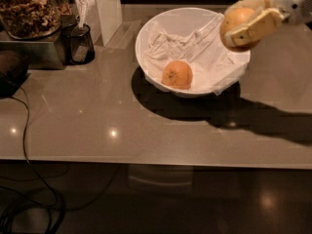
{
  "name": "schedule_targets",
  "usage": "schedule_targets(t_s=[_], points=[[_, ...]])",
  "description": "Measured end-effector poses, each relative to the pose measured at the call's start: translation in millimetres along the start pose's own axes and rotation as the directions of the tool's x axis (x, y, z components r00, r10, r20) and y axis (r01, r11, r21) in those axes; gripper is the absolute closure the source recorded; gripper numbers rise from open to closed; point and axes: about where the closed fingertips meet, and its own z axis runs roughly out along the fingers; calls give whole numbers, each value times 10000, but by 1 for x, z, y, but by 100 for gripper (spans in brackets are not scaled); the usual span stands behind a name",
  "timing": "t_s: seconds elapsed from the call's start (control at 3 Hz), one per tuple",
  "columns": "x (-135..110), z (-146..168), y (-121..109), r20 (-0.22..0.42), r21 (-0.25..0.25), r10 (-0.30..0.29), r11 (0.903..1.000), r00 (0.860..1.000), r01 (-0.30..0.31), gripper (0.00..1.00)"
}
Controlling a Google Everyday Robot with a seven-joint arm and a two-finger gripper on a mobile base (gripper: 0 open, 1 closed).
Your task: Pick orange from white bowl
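Observation:
The white bowl (146,57), wide and lined with crumpled white paper, stands on the grey-brown counter. A deeper-orange fruit with a dark stem dimple (177,74) lies inside it at the front. My gripper (243,19) is at the upper right, above the bowl's right rim, shut on the paler yellow-orange orange (235,22). It holds the orange in the air, clear of the bowl. One cream finger (256,26) crosses the front of the fruit, the other sits behind its top.
A glass jar of nuts (28,9) sits on a metal box at the far left, with a dark cup (80,44) holding a utensil beside it. A white upright box (108,9) stands behind. A black cable (27,145) hangs off the counter's front left.

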Motion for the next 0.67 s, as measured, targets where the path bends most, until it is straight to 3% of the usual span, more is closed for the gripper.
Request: schedule_targets(t_s=[0.33,0.67], points=[[35,-14,29,726,107,1882,9818,9794,-1894,100],[65,-1,43,440,-231,2486,9685,9676,-2478,100]])
